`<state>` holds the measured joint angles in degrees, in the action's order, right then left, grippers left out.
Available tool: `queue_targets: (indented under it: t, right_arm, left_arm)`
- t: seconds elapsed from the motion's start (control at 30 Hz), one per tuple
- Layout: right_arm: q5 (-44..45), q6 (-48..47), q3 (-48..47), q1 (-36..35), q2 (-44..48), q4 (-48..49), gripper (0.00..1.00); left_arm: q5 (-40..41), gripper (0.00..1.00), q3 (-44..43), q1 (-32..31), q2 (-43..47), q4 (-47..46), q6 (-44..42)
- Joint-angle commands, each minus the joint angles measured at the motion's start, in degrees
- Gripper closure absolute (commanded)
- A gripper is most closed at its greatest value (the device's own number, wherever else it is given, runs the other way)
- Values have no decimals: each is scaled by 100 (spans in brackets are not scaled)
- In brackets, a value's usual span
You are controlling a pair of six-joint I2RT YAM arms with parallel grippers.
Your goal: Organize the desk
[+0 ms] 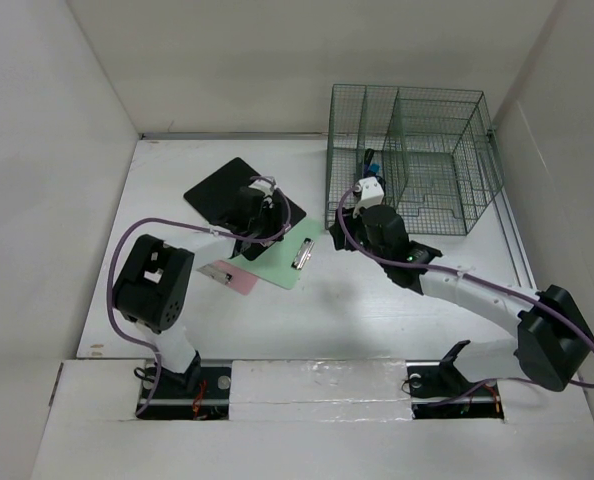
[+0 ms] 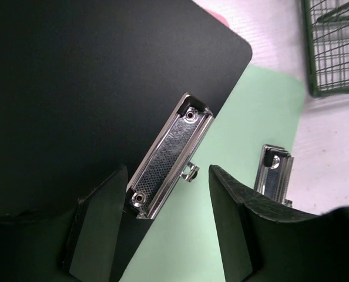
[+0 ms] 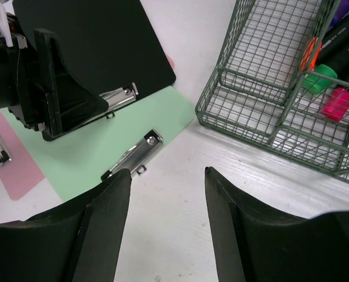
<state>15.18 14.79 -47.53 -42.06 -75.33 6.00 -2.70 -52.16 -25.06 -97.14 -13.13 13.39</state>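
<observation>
Here: matte black clipboard (image 2: 74,88), textured chrome clip (image 2: 168,155); wire-mesh rack (image 3: 251,106); white desk (image 1: 177,175).

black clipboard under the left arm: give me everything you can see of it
The black clipboard is a matte black board with rounded corners, looking like plastic. A shiny metal clip with a textured face and two rivets sits at one edge. It lies angled on the desk, its clip end overlapping the green clipboard. The left claw is open, straddling the clip's end; whether it touches cannot be told.
</observation>
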Motion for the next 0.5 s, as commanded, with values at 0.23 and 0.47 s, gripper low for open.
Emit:
queue_targets:
  t: [0.23, 0.47]
  right_arm:
    - [-94, 7, 94, 5, -8, 525, 42]
    - [-15, -11, 112, 5, 27, 551, 42]
  left_arm:
    - [-153, 45, -311, 36, -375, 99, -240]
    - [129, 45, -548, -191, -770, 319, -240]
